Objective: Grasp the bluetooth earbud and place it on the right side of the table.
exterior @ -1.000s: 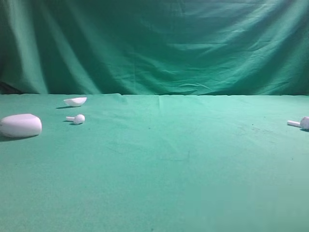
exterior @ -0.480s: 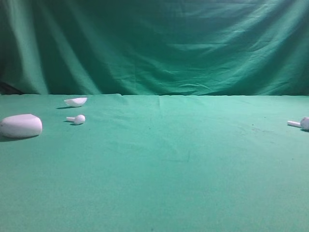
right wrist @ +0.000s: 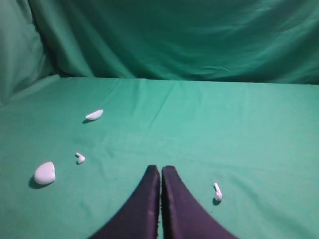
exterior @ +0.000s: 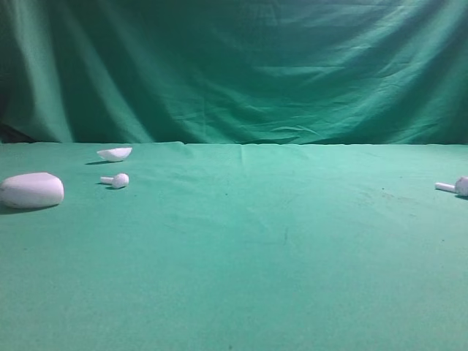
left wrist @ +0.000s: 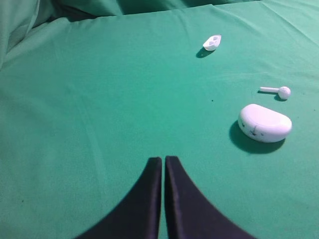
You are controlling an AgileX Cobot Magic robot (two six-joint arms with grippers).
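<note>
two earbuds (exterior: 117,180) (exterior: 456,186), one case (exterior: 31,190), perhaps one lid (exterior: 115,153)

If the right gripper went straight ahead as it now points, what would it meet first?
Nothing close: the right gripper, jaws shut, points over bare table toward the backdrop. The earbud lies to its right, off that line. Depth is hard to judge.

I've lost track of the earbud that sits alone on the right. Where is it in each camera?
Exterior high: the earbud lies at the far right edge, on the table.
Left wrist: not in view.
Right wrist: lower right, just right of the shut right end effector, at.
Shared landmark: the white case.
</note>
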